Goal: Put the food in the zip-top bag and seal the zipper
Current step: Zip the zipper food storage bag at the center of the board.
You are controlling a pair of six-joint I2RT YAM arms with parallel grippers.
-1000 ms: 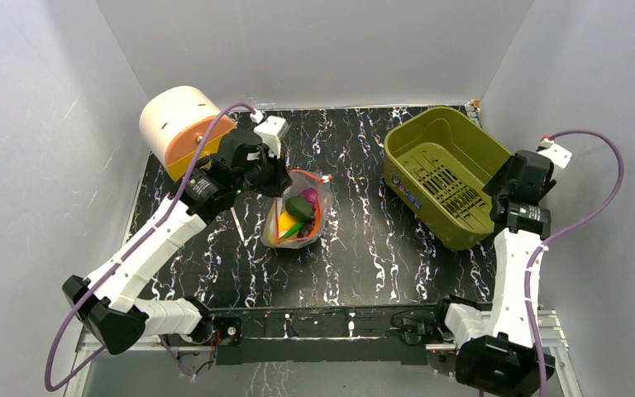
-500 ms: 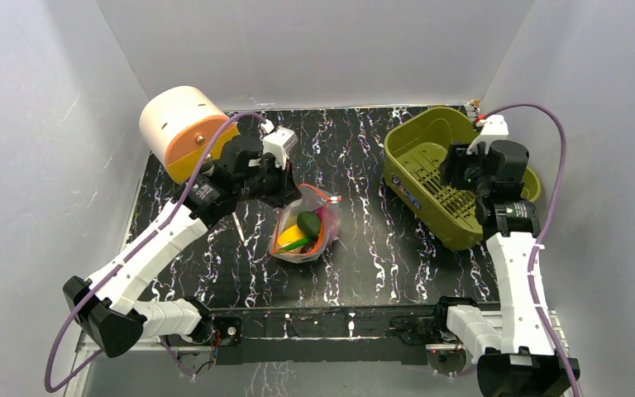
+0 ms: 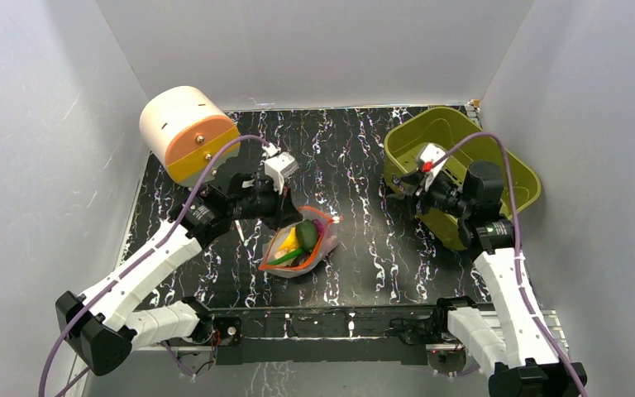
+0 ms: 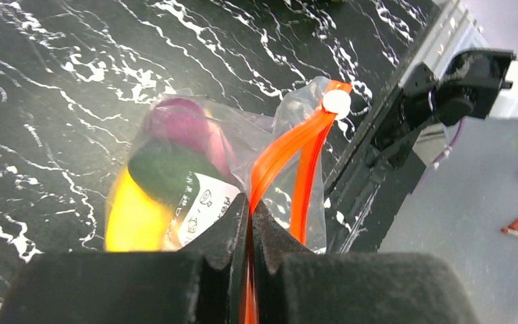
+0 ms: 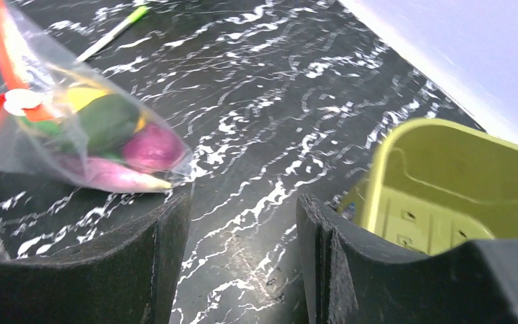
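The clear zip-top bag (image 3: 298, 251) lies at the table's middle with the food inside: a yellow piece (image 4: 129, 223), a dark green-purple piece (image 4: 165, 169) and a pink-purple piece (image 4: 182, 121). My left gripper (image 3: 287, 217) is shut on the orange-red zipper (image 4: 290, 145) at one end of the bag's mouth (image 4: 249, 202). A white slider (image 4: 336, 101) sits at the strip's far end. My right gripper (image 3: 411, 184) is open and empty (image 5: 243, 209), at the basket's left edge and right of the bag (image 5: 74, 135), apart from it.
An olive-green slotted basket (image 3: 519, 180) stands at the back right, partly under my right arm, and shows in the right wrist view (image 5: 445, 175). A cream and orange cylinder (image 3: 183, 132) stands at the back left. A thin white stick (image 3: 237, 229) lies left of the bag.
My left gripper has drawn the bag's mouth nearer and slightly right, still pinching the strip. My right arm has swung left from the basket's right side to its left edge, reaching over it.
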